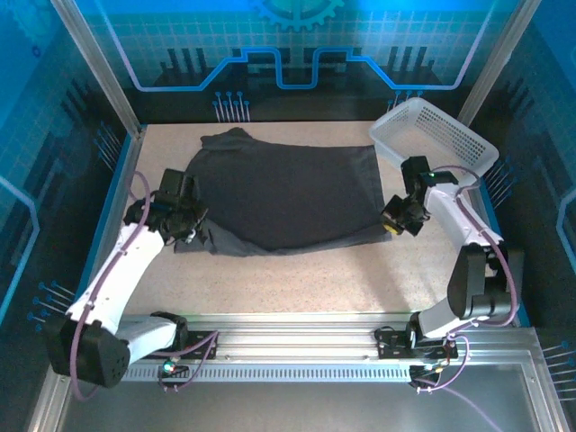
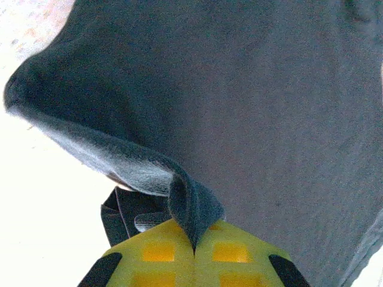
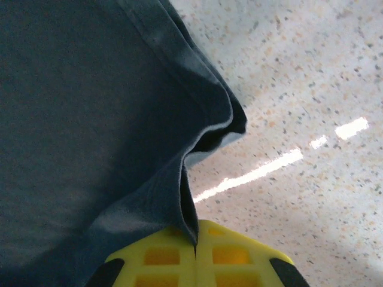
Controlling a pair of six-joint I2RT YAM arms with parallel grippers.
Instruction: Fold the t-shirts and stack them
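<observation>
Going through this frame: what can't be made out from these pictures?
- Top view: whether the t-shirt is one layer or several. The dark cloth swallows its folds.
- Top view: the fingertips of the left hand and the right hand, covered by their own wrists and the cloth.
- Left wrist view: the table surface, washed out by glare.
- Right wrist view: how far the t-shirt extends, cut off at the left and top edges.

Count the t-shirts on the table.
1. The t-shirt lies spread on the table, its near edge pinched by the left gripper and the right gripper. Another could hide beneath it.
</observation>
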